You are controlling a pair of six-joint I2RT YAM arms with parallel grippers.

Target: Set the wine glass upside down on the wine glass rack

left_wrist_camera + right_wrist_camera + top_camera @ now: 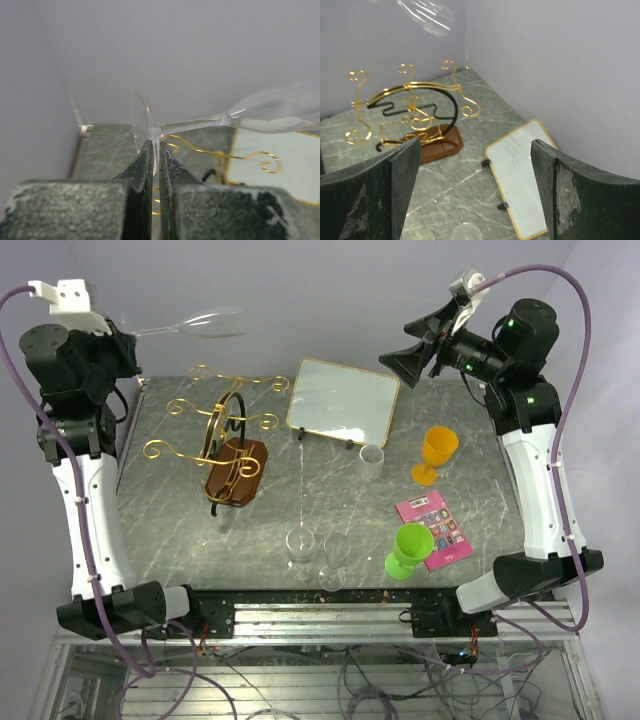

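Note:
A clear wine glass (200,323) lies sideways in the air, high over the back left of the table. My left gripper (125,335) is shut on the rim of its round foot (142,130), and the bowl (280,112) points right. Below it stands the wine glass rack (225,440), gold scrolled wire on a brown wooden base, with nothing hanging on it. My right gripper (412,338) hovers high at the back right, open and holding nothing. In the right wrist view the rack (415,107) is seen past the fingers, with the glass bowl (427,15) at the top.
A gold-framed white board (343,400) leans at the back centre with a small clear cup (372,454) beside it. An orange goblet (437,452), a green goblet (410,548) and a pink card (435,528) sit on the right. Two clear glasses (300,550) stand near the front edge.

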